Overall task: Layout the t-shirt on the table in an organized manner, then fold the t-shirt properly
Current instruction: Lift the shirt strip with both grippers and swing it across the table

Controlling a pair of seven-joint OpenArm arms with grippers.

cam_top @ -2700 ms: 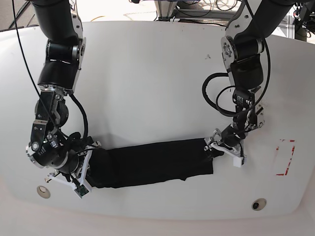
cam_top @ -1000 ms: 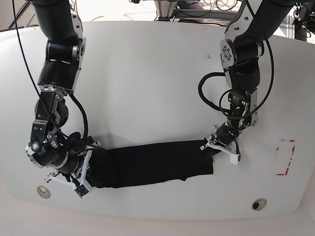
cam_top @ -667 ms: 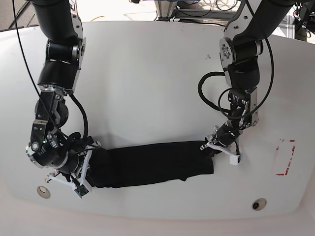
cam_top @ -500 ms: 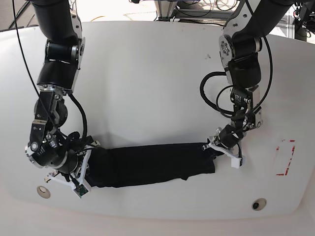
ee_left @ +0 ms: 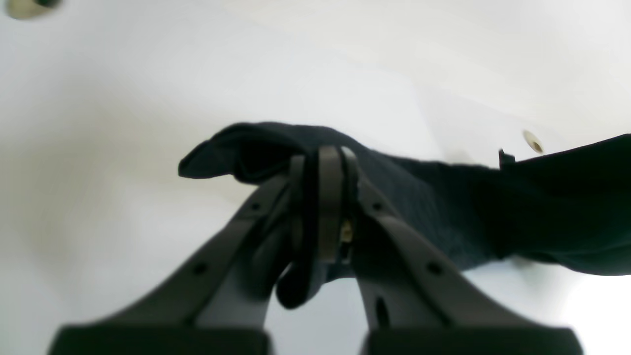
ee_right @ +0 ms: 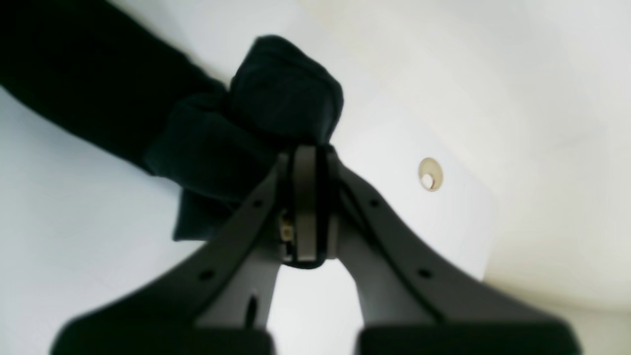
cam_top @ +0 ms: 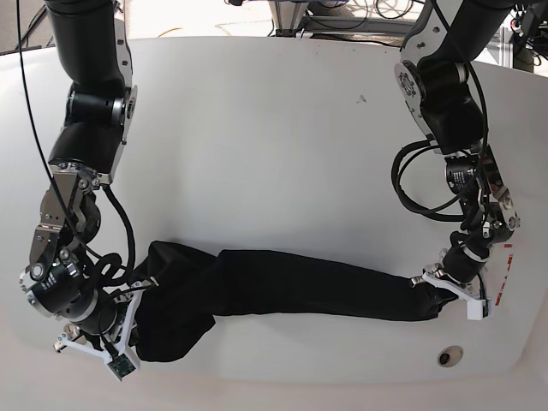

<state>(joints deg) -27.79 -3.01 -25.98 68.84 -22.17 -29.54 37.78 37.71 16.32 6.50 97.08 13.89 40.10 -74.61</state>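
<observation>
here the t-shirt (cam_top: pixel 282 287) is stretched along the near tabletop (cam_top: pixel 257 128), each end clenched by the left gripper (cam_top: pixel 438 286) and right gripper (cam_top: pixel 128 295) fingers; if overpulled, fabric could be slipped free.

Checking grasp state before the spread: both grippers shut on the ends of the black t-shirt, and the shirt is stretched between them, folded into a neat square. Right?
Not quite. Both the left gripper and right gripper are shut on the t-shirt, but it is no neat square: the base view shows it pulled into a long, bunched band across the table.
</observation>
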